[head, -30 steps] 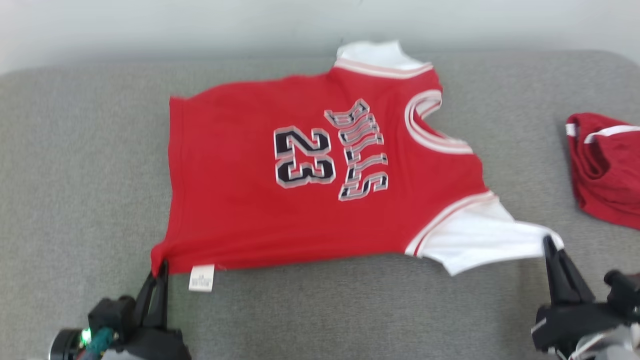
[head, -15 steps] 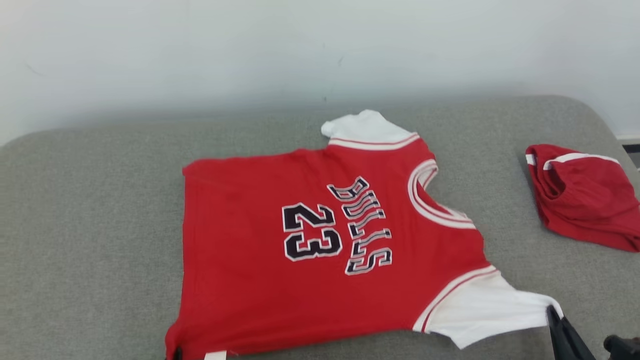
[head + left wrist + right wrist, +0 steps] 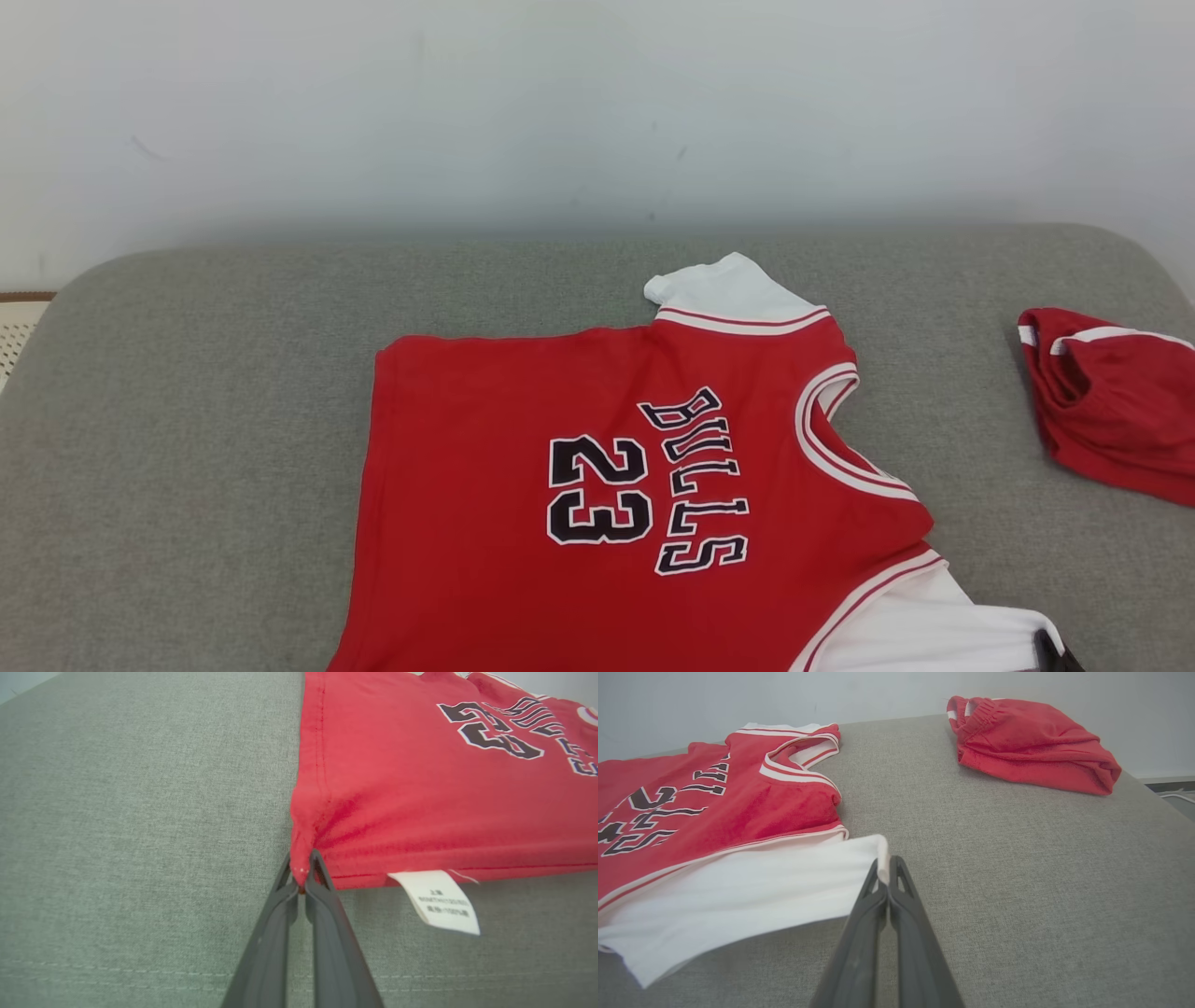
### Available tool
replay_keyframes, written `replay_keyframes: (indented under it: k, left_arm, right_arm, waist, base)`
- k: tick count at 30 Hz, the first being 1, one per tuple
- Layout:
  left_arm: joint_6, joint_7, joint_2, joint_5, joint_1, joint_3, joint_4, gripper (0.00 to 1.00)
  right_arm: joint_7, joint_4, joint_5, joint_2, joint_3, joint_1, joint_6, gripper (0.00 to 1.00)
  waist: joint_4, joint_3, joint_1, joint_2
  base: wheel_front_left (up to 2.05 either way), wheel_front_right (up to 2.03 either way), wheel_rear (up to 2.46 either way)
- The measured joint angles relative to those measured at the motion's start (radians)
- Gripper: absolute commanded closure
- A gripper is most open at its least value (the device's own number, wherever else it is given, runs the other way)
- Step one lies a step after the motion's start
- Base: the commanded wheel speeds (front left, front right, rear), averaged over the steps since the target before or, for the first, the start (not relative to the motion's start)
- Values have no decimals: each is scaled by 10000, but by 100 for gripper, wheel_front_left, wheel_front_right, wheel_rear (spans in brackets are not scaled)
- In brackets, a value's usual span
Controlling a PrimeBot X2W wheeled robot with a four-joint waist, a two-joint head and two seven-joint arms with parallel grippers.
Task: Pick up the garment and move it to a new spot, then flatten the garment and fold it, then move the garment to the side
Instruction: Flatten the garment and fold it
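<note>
Lying spread on a grey woven cushion [image 3: 233, 373]: red knit jersey [image 3: 597, 485] w/ white sleeves, "BULLS 23" in black. L gripper [image 3: 301, 877] pinches the jersey's bunched hem corner, fingers closed on cloth, beside a white label [image 3: 439, 900]. R gripper [image 3: 887, 868] clamps the near sleeve's edge. Both reach low along the cushion. Open cushion left of jersey; bundled red shorts [image 3: 1031, 742] well apart on its collar side.

On the grey cushion [image 3: 187, 420] lie red shorts [image 3: 1111, 420] (bunched, white-trimmed).
</note>
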Motion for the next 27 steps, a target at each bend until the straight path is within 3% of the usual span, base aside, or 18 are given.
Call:
replay_keyframes:
  k: [9,15,27]
  left_arm:
    - [38,2,17,-77,86,-155,-163,100]
    - [115,2,15,-180,-65,-207,-280,100]
    - [184,2,46,-336,-614,-353,-1254,100]
  right_arm:
    - [-2,-477,-6,54,136,343,-2,100]
    - [-2,-639,13,-307,332,997,-8,100]
    - [-2,-1559,58,-96,293,226,-12,100]
  waist:
    - [152,-32,0,0]
    - [137,89,0,0]
    - [40,554,1,1]
  base:
    - [0,0,0]
    - [0,0,0]
    - [0,0,0]
